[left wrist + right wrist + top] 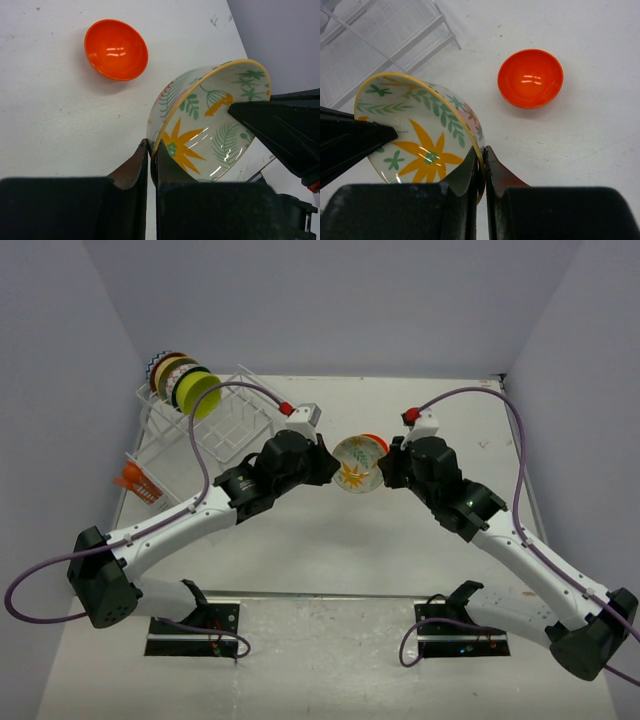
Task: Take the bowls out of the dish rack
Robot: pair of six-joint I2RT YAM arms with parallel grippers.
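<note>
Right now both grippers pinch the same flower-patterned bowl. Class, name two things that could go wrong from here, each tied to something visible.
1. The left gripper and right gripper each pinch only a thin stretch of rim on opposite sides of the patterned bowl; if the arms pull unevenly or one releases early, it may slip or tilt out.
2. The orange bowl lies on the table nearby; a dropped bowl could strike it.

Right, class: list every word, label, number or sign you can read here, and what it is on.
None readable in any view.
The white bowl painted with leaves and flowers bears only decoration; the plain orange round bowl and clear wire dish rack are unmarked.
</note>
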